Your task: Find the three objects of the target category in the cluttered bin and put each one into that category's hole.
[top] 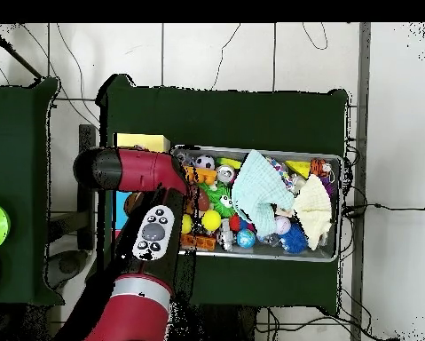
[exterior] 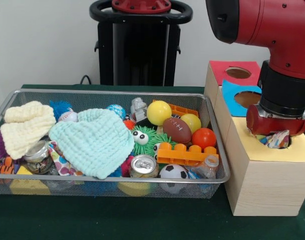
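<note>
Where the claw (exterior: 276, 136) dips into the wooden box's (exterior: 265, 182) yellow-topped hole, its fingers are hidden, grip unreadable; crumpled patterned cloth (exterior: 276, 139) bunches there.

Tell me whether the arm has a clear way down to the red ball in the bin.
Probably yes. The red ball lies uncovered on top of the clutter near the bin's right end, with nothing over it. The gripper is now over the yellow-topped box.

Words or numbers: none are showing clearly enough to read.
Toy football (exterior: 177, 129): only white lace marks are showing.
</note>
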Robot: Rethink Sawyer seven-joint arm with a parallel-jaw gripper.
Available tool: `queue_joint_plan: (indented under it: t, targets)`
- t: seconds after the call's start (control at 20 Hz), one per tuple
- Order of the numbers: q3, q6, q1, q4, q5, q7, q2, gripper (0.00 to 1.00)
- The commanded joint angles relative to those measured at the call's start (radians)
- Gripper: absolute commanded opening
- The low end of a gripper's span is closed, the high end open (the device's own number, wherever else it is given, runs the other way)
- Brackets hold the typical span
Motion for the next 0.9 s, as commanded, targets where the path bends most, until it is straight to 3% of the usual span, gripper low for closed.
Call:
queue_joint_plan:
  t: [0.05,0.4,0.45,0.9]
  targets:
    - [0.069,0.074,-0.008,0.057,0.009,0.235,0.079,1.00]
    - [0.046,0.082,0.001,0.052,0.010,0.257,0.083,1.00]
    - [0.051,0.081,-0.002,0.061,0.019,0.264,0.080,0.00]
    - [0.028,0.092,0.007,0.045,0.028,0.276,0.074,0.00]
